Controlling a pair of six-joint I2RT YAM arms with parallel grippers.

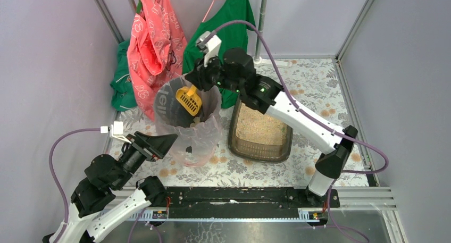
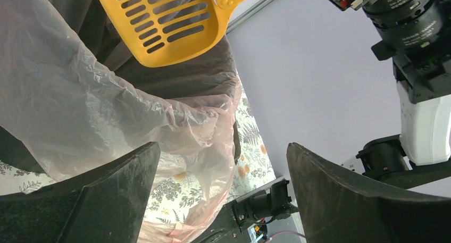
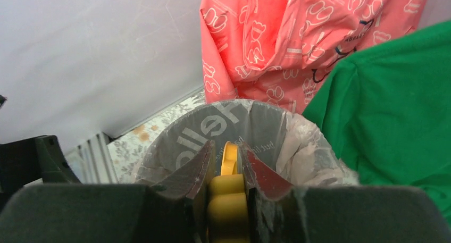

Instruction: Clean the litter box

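Dark litter box, sandy litter, on table

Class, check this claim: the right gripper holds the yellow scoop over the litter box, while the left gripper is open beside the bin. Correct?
One error: the right gripper holds the yellow scoop over the bin, not the litter box, which lies beside it, as the top view shows. The left gripper is indeed open beside the bin.

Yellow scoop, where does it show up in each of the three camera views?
Top view: scoop left of centre, over the bin.
Left wrist: scoop at the top edge, slotted blade showing.
Right wrist: scoop bottom centre, handle pinched in the right hand.
Shared landmark: the bag-lined bin, in all three.
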